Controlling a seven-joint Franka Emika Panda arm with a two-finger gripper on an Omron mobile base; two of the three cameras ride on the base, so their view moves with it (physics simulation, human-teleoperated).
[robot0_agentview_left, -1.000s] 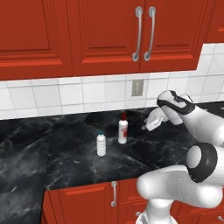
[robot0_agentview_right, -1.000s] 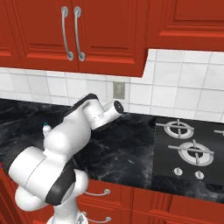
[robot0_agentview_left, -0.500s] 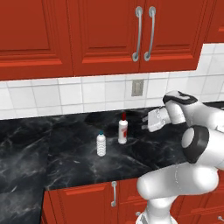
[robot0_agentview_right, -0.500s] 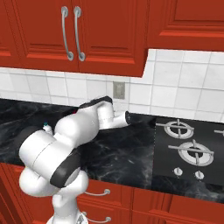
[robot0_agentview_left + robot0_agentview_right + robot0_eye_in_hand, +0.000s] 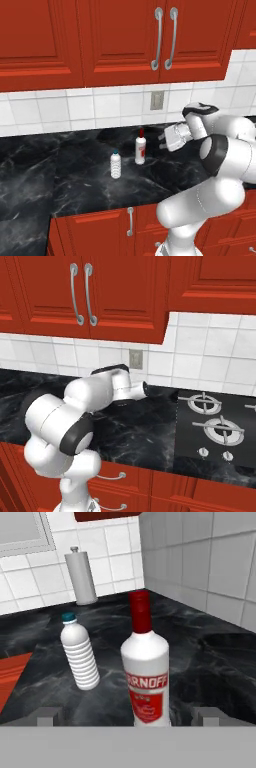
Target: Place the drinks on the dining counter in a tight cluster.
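- The white bottle with the red cap is stood upright on the black counter, near the tiled wall.
- The clear bottle with the teal cap is stood just beside it, a bit nearer the counter's front edge; the two are not touching.
- The gripper is held level and pointed sideways at the white bottle, likely so its body can be grabbed.
- In the hand view, the white bottle is lined up between the two finger tips, which are spread wide with nothing held.
- A paper towel roll is stood by the wall behind.
- Neither bottle is on the dining counter yet.
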